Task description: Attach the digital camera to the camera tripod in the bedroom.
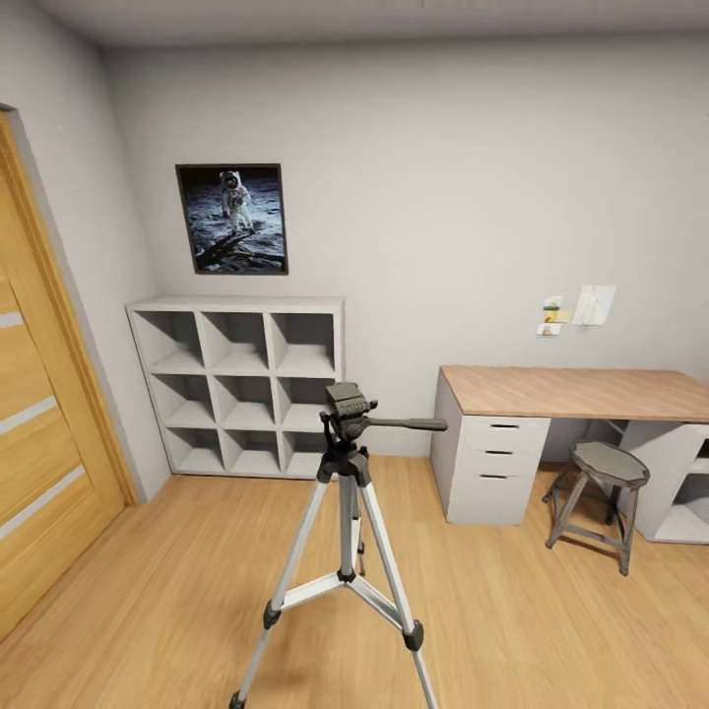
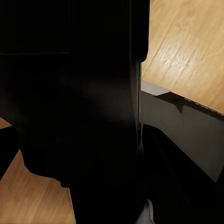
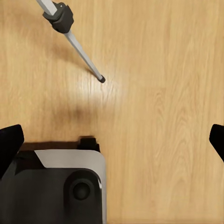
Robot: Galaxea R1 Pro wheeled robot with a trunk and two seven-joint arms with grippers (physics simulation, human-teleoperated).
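The camera tripod (image 1: 345,522) stands upright on the light wood floor (image 1: 551,630) in the near centre of the bedroom, legs spread, its black head and pan handle (image 1: 406,424) pointing right, with the white cube shelf (image 1: 239,386) and astronaut poster (image 1: 232,218) beyond it on the far left and the desk (image 1: 576,394) and stool (image 1: 601,497) to the right. The right gripper (image 3: 112,140) points straight down at the floor with its dark fingertips (image 3: 9,142) set wide apart and nothing between them, one tripod leg tip (image 3: 101,79) ahead on the boards. The left wrist view is mostly blocked by a dark close mass, so the left pincer's state cannot be told.
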